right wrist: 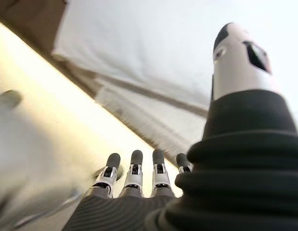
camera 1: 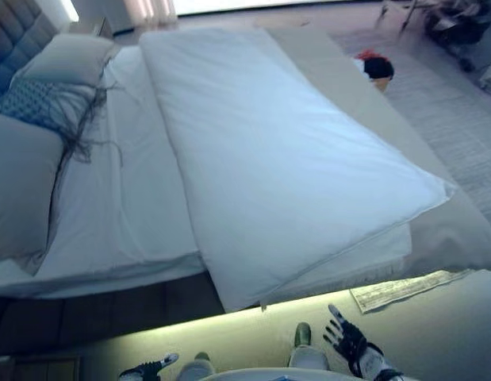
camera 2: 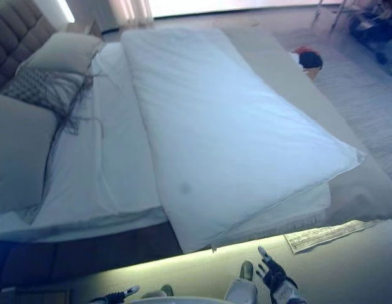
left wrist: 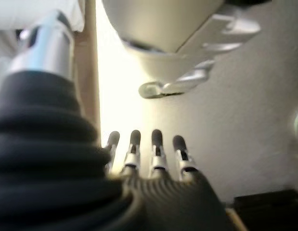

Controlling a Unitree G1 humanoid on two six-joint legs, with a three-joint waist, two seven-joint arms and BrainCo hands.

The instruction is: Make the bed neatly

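— Clearly nothing held yet. Left hand (camera 1: 150, 369) and right hand (camera 1: 348, 340) hung low by the floor, fingers straight and empty, well short of the bed (camera 1: 110, 313).

— And the duvet (camera 1: 285, 175)?

— Lay folded back on itself, askew across the mattress, near corner (camera 1: 443, 190) hanging over the near long side, white sheet (camera 1: 126, 198) bare beside it toward the pillows (camera 1: 23, 182).

— Likely trouble?

— Probably a one-sided pull: grabbed at a single corner, would swing further off square or slide off the far edge. Thick fold might also slip from a shallow pinch.

— Anything in the way?

— Fringed blue cushion (camera 1: 39, 103) sat on the sheet near the headboard (camera 1: 15, 32); could get buried or dragged under the cover. Paper (camera 1: 404, 290) lay on the floor just below the bed edge, near the right hand, a slipping risk underfoot. Basket with something red and black (camera 1: 376, 67) stood on the far side, well apart.
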